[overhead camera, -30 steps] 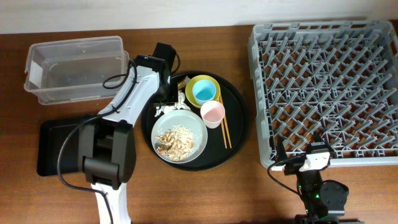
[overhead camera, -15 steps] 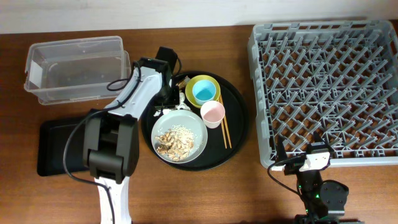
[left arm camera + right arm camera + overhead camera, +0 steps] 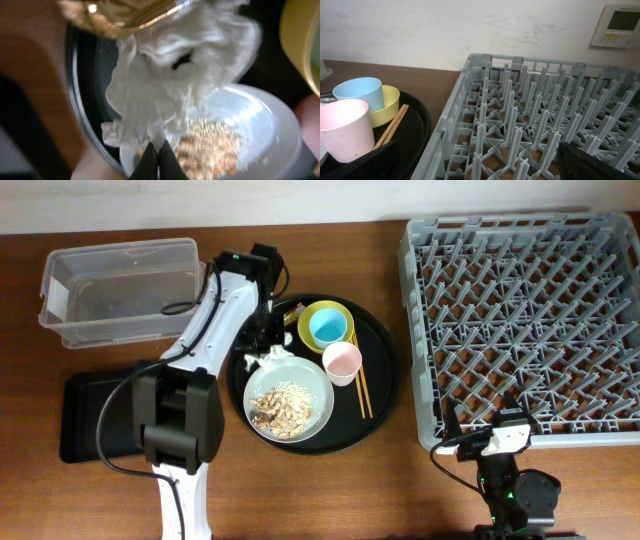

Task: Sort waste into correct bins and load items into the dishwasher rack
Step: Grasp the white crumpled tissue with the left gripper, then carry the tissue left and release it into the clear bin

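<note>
The crumpled white paper (image 3: pixel 165 95) is a soft, creased wad, thin and faintly translucent along its folds, narrowing to a twisted tip; the left gripper (image 3: pixel 159 159) has its black fingers pressed together on that tip, at the far-left rim of the pale grey round plate (image 3: pixel 312 375); the plate is smooth and glossy, heaped with loose white rice and brown food pieces (image 3: pixel 282 406); just beyond the plate lies a shiny, crinkled brown-gold wrapper scrap (image 3: pixel 115 17); the right gripper (image 3: pixel 485 430), well to the right of the plate, stands spread wide, holding nothing.
</note>
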`<control>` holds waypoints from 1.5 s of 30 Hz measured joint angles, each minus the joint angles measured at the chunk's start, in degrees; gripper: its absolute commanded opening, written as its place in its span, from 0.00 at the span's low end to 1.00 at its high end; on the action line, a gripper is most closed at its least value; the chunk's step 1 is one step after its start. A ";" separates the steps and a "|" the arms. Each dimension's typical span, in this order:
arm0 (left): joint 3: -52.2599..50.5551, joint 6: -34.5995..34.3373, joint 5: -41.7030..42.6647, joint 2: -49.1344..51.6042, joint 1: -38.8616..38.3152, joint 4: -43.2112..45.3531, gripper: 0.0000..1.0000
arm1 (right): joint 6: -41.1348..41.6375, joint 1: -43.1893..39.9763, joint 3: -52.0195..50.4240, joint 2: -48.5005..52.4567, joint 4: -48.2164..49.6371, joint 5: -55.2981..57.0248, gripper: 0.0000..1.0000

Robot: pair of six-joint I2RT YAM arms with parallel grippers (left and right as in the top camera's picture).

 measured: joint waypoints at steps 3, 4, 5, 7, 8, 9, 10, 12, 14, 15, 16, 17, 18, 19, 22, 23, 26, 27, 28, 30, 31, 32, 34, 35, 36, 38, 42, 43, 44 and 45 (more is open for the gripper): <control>3.54 0.00 -0.02 0.02 0.00 -3.48 0.01 | -0.04 0.00 0.00 0.00 0.00 0.02 0.98; 4.76 0.00 -0.02 0.00 0.02 -4.85 0.01 | -0.02 0.00 0.00 0.00 0.00 0.02 0.98; 5.86 0.00 -0.02 0.00 0.07 -5.88 0.01 | -0.02 0.00 0.00 0.00 0.00 0.02 0.98; 8.26 0.00 -0.04 0.02 0.26 -7.74 0.01 | 0.00 0.00 0.00 0.00 0.00 0.02 0.98; 9.25 0.00 -0.04 0.02 0.50 -8.83 0.01 | -0.02 0.00 0.00 0.00 0.00 0.02 0.98; 10.23 0.02 -0.02 0.02 0.87 -10.14 0.01 | 0.00 0.00 0.00 0.00 0.00 0.02 0.98; 11.10 0.00 -0.04 0.02 1.40 -11.28 0.01 | 0.00 0.00 0.00 0.00 0.00 0.02 0.98; 12.57 0.00 -0.04 0.02 2.67 -12.68 0.01 | -0.02 0.00 0.00 0.00 0.00 0.00 0.99; 13.57 0.00 -0.04 0.02 4.17 -14.10 0.01 | 0.00 0.00 0.00 0.00 0.00 0.02 0.98; 14.05 0.00 -0.04 0.02 4.98 -14.34 0.01 | -0.04 0.00 0.00 0.00 0.00 0.00 0.98; 14.38 0.00 -0.07 0.02 5.55 -14.23 0.01 | -0.02 0.00 0.00 0.00 0.00 0.02 0.99; 14.86 0.00 -0.07 0.02 6.10 -13.99 0.01 | -0.02 0.00 0.00 0.00 0.00 0.02 0.99; 16.31 0.02 -0.04 0.07 7.02 -13.25 0.01 | -0.04 0.00 0.00 0.00 0.00 0.02 0.98; 17.25 0.00 -0.04 0.07 7.58 -12.96 0.01 | -0.04 0.00 0.00 0.00 0.00 0.00 0.98; 22.58 0.02 0.15 0.17 10.03 -11.65 0.01 | -0.02 0.00 0.00 0.00 0.00 0.02 0.98; 25.11 0.00 0.11 0.17 11.47 -10.08 0.01 | -0.02 0.00 0.00 0.00 0.00 0.02 0.98; 30.99 -0.59 -0.74 0.17 17.20 -1.79 0.01 | -0.02 0.00 0.00 0.00 0.00 0.02 0.98; 31.41 -1.01 -0.98 0.15 19.06 1.05 0.01 | -0.02 0.00 0.00 0.00 0.00 0.02 0.98; 31.52 -1.38 -1.22 0.15 20.85 3.63 0.01 | -0.02 0.00 0.00 0.00 0.00 0.02 0.98; 31.41 -1.92 -1.62 0.24 24.28 8.74 0.01 | 0.00 0.00 0.00 0.00 0.00 0.02 0.98; 31.34 -2.21 -1.86 0.24 25.97 11.06 0.01 | -0.02 0.00 0.00 0.00 0.00 0.02 0.98; 31.28 -2.38 -2.03 0.28 27.19 12.52 0.02 | 0.00 0.00 0.00 0.00 0.00 0.02 0.98; 31.21 -2.47 -2.23 0.81 28.94 14.95 0.30 | 0.00 0.00 0.00 0.00 0.00 0.02 0.98; 31.21 -2.43 -2.27 1.29 29.40 15.04 0.51 | -0.02 0.00 0.00 0.00 0.00 0.00 0.98; 31.21 -2.64 -2.25 2.03 29.75 14.88 0.64 | 0.00 0.00 0.00 0.00 0.00 0.02 0.99; 30.95 -2.62 -2.23 3.65 30.29 13.90 0.73 | -0.02 0.00 0.00 0.00 0.00 0.02 0.98; 29.88 -2.84 -1.44 4.94 30.77 10.82 0.74 | -0.02 0.00 0.00 0.00 0.00 0.02 0.98; 29.88 -2.82 -0.70 4.92 30.82 10.08 0.74 | 0.00 0.00 0.00 0.00 0.00 0.02 0.98; 29.90 -2.82 0.61 4.76 30.82 8.66 0.74 | -0.02 0.00 0.00 0.00 0.00 0.02 0.98; 29.88 -2.82 2.34 4.66 30.82 7.41 0.74 | -0.04 0.00 0.00 0.00 0.00 0.00 0.98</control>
